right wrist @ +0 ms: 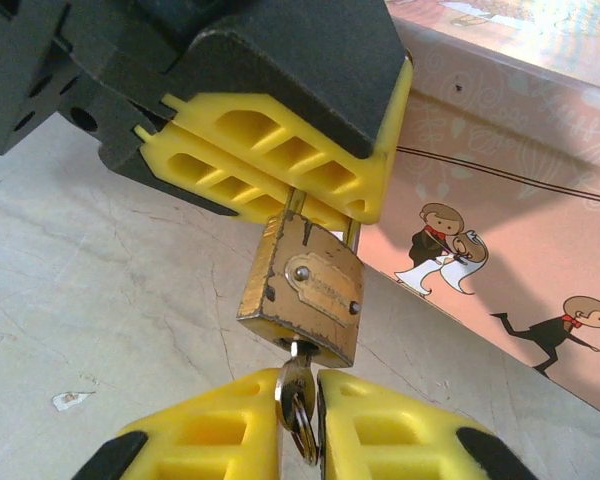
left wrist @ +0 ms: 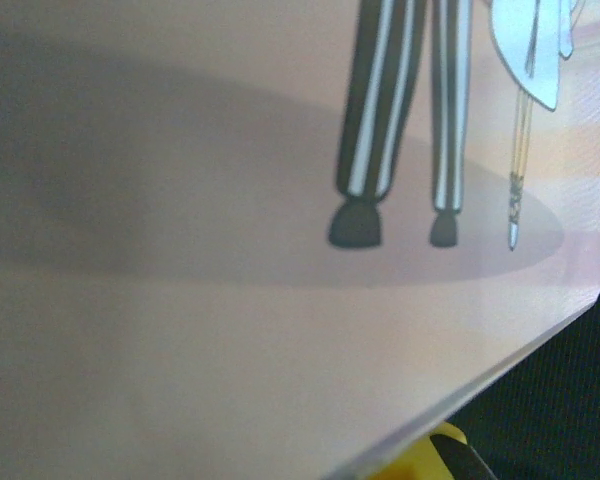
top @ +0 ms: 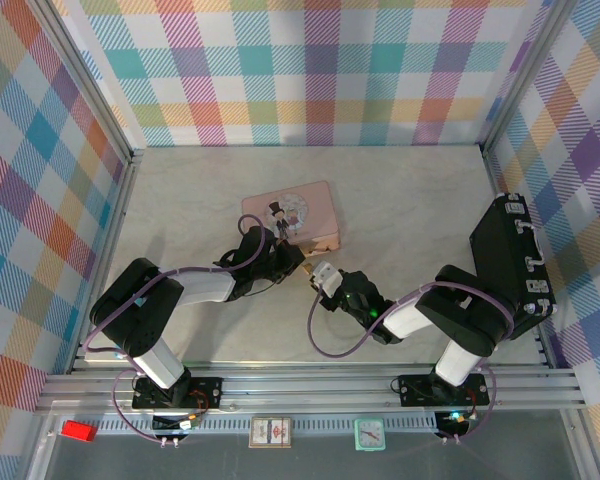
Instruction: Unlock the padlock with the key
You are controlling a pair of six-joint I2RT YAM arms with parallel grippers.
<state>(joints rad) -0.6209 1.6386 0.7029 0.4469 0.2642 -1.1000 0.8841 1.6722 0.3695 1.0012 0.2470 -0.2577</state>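
STEP: key (right wrist: 298,395) seated in padlock (right wrist: 305,290), just beside pink tin (right wrist: 500,250) | left tool (right wrist: 315,200) clamps padlock | right tool (right wrist: 300,435) part open around key | NEXT: likely twist key, holding padlock steady.

The pink tin (top: 290,212) crowds the padlock (right wrist: 305,290) on its far side; bare table (top: 430,200) lies free left and right

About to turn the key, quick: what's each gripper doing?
Left gripper: shut on the padlock, by its shackle.
Right gripper: part open around the key, inserted in the padlock.
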